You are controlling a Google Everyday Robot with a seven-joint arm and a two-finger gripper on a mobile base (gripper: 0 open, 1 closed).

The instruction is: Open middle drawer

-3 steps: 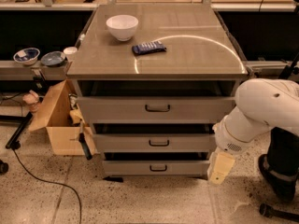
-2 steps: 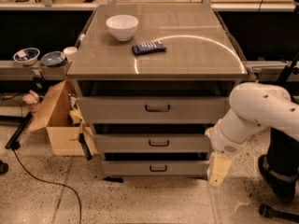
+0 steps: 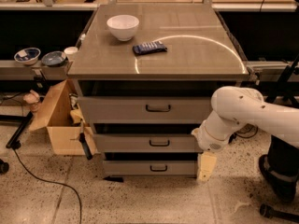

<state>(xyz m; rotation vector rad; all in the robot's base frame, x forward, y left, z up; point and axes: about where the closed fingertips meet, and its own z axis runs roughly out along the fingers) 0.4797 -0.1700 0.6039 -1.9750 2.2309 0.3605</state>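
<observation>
The grey cabinet (image 3: 159, 55) has three drawer fronts stacked one above the other. The middle drawer (image 3: 126, 143) has a small dark bar handle (image 3: 159, 143) at its centre and sits about flush with the others. My white arm (image 3: 247, 115) reaches in from the right. My gripper (image 3: 206, 166) is cream-coloured and points down. It hangs by the cabinet's right front corner, level with the bottom drawer (image 3: 126, 168), to the right of and below the middle handle. It touches no handle.
A white bowl (image 3: 123, 26) and a blue packet (image 3: 149, 47) lie on the cabinet top. An open cardboard box (image 3: 58, 122) stands on the floor at the left. Two bowls (image 3: 28, 55) sit on a low shelf. A black cable (image 3: 42, 178) crosses the floor.
My arm and gripper have shifted a little to the left, closer to the cabinet's right front corner. The drawers have not moved.
</observation>
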